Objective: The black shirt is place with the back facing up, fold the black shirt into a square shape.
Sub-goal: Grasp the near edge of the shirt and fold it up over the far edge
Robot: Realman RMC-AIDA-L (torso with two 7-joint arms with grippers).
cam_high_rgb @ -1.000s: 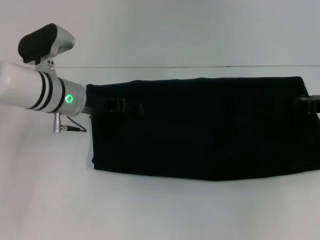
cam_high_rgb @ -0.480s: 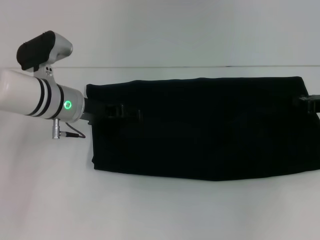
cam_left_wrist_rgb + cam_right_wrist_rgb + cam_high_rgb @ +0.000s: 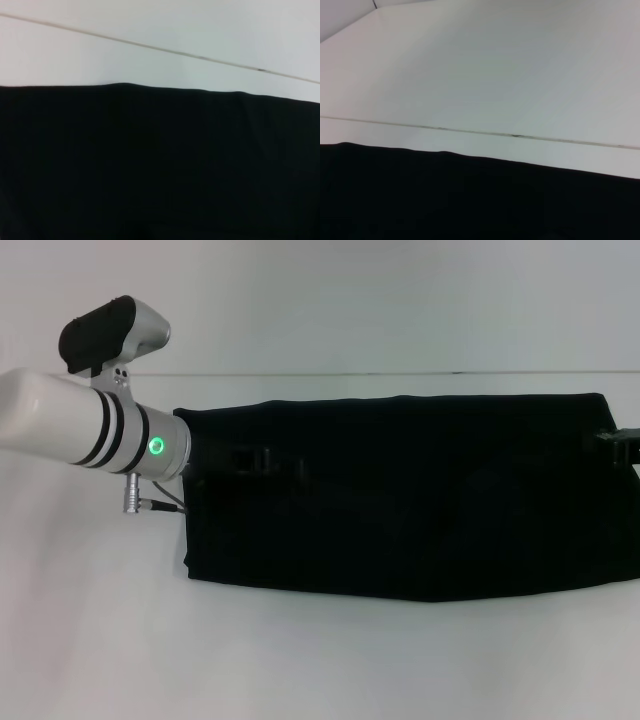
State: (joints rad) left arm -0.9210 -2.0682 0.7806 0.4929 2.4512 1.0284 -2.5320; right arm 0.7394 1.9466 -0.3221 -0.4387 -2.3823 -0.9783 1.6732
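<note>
While the black shirt [image 3: 400, 495] lies flat on the white bench [image 3: 320, 660], it makes a long wide band from left to right. Its far edge runs close to a thin line [image 3: 400, 373] across the bench. Its near edge bulges a little toward the robot in the middle. No letters show on the side that faces up.

The left arm [image 3: 90, 425] reaches in from the left side. It is a fat white tube with three black rings and a small green light [image 3: 156, 446]. It points to the right and a bit down toward the shirt. A small plug with a thin cable [image 3: 150, 504] hangs under it. A grey and black camera block [image 3: 112, 332] sits on top of it. The left gripper [image 3: 255, 458] is over the left end of the shirt, near the far edge. It is black on black cloth, so I cannot tell if it is open or closed, but it does not have hold of the cloth.

The right gripper [image 3: 618, 447] just peeks in at the right edge of the head view, at the right end of the shirt. Only a small dark bit of it shows, so I cannot tell how it is set.

Both wrist views show only the shirt [image 3: 160, 170] and the bench [image 3: 480, 75] past its far edge.
</note>
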